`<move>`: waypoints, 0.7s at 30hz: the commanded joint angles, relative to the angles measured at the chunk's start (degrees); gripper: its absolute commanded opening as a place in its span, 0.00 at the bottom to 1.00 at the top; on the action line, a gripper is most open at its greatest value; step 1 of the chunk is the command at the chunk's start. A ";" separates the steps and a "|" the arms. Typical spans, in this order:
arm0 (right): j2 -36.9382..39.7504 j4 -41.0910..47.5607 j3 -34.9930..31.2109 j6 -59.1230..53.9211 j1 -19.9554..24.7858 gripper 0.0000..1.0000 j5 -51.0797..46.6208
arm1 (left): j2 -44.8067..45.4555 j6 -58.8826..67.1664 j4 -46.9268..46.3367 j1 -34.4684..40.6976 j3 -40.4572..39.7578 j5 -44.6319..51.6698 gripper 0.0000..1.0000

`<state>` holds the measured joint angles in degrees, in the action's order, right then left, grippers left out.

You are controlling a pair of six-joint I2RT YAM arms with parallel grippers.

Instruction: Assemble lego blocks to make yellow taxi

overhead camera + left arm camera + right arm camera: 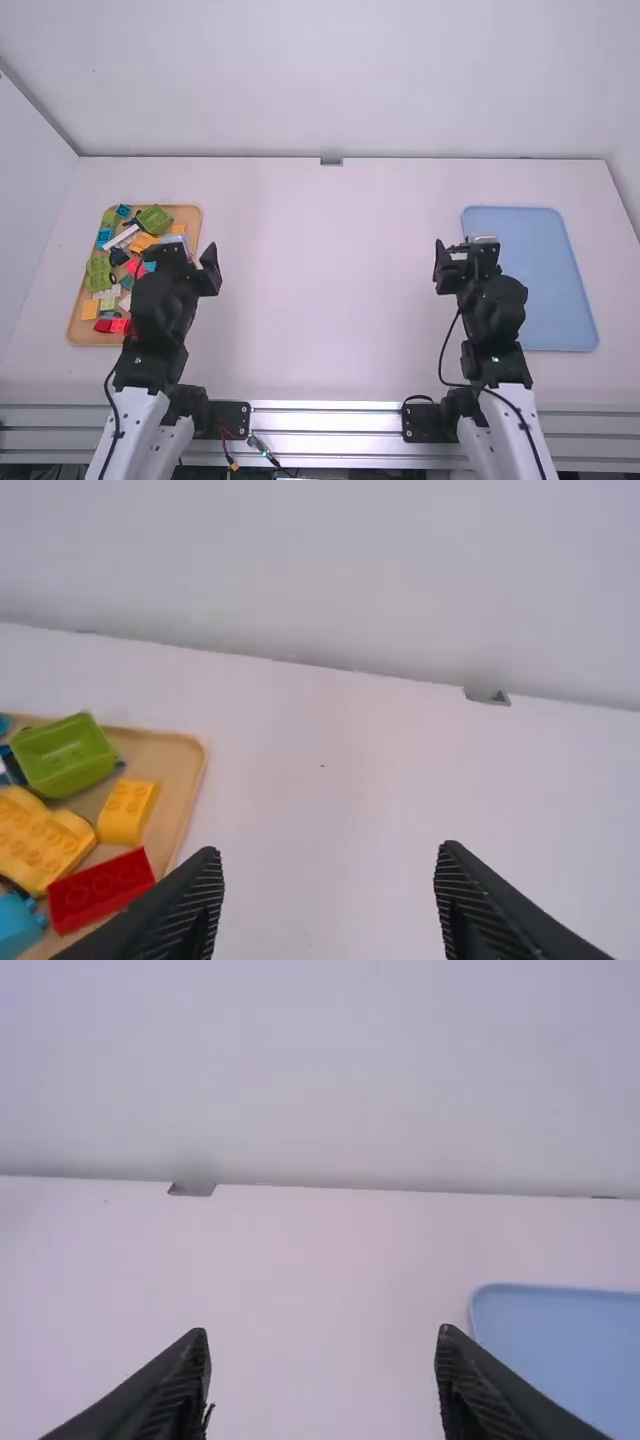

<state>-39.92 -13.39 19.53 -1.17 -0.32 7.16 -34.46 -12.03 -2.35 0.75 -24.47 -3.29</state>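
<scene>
Presently, wooden tray [183,765]: on the left of the worktop [320,285], holding loose blocks of mixed colours; I take it as the parts supply, set within my left arm's reach.
Large yellow block [42,842]: in that tray, studs up, my best guess for the taxi body.
Green block [66,756]: hollow, towards the tray's far edge; its colour makes it an unlikely pick.
Small yellow block [128,810]: just beside the large one, plausibly a roof or bonnet part.
Red block [100,888]: near both yellow ones; I judge it could crowd a finger on the way down.
Left gripper [330,854]: fingers spread wide, nothing between them; it hangs by the tray's right side, a sensible start for fetching.
Middle of worktop: between my two arms, so both can probably meet there to press studs together.
Right gripper [324,1334]: fingers apart, holding nothing; beside the blue tray, presumably on hand to steady a base.
Blue tray [548,290]: flat on the right, perhaps meant for the finished taxi.
Step in hand: start of the job, no block picked; next I'd want a yellow block or wheeled base gripped squarely.
</scene>
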 commanded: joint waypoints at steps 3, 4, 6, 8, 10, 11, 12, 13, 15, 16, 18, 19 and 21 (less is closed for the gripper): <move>-5.50 -1.55 4.73 0.22 -0.52 0.67 1.78 | -7.28 -7.67 -7.25 0.73 -10.77 -6.49 0.67; -6.87 -2.02 5.45 0.05 -0.87 0.69 2.07 | -9.41 -8.22 -9.18 0.77 -13.32 -6.95 0.69; -9.03 -2.77 6.59 0.04 -1.39 0.72 2.50 | -13.05 -9.05 -12.09 0.85 -17.45 -7.44 0.72; -10.58 -3.23 7.40 -0.04 -1.68 0.74 2.78 | -15.83 -9.91 -14.20 0.90 -20.57 -7.76 0.75; -13.71 -4.02 9.05 -0.48 -2.23 0.79 3.42 | -21.71 -11.66 -18.67 0.82 -27.32 -9.25 0.79; -14.07 -4.14 9.24 -0.47 -2.27 0.80 3.47 | -22.49 -12.35 -19.39 0.68 -28.28 -9.69 0.80; -15.19 -4.46 9.83 -0.52 -2.48 0.81 3.71 | -24.98 -14.47 -22.01 0.17 -31.35 -11.16 0.81; -16.98 -4.96 10.77 -0.51 -2.62 0.84 4.07 | -29.13 -17.00 -26.35 -0.98 -36.47 -12.79 0.84; -18.55 -5.44 11.59 -0.54 -2.55 0.86 4.40 | -32.98 -18.08 -29.78 -2.32 -41.04 -13.07 0.86; -19.49 -5.73 12.09 -0.56 -2.39 0.88 4.59 | -35.42 -18.26 -31.41 -3.10 -43.80 -12.61 0.88; -20.88 -6.15 12.82 -0.58 -1.96 0.90 4.90 | -39.06 -16.89 -33.22 -4.02 -47.92 -10.47 0.90; -21.85 -6.28 13.33 -0.60 -1.71 0.91 5.10 | -41.30 -16.55 -34.60 -4.49 -50.47 -9.22 0.91; -23.43 -6.34 14.16 -0.64 -1.79 0.93 5.35 | -44.74 -18.23 -35.50 -4.79 -53.99 -8.74 0.93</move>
<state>-62.17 -19.51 31.07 -1.93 -2.17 11.84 -76.77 -28.38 -36.95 -3.57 -74.96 -12.91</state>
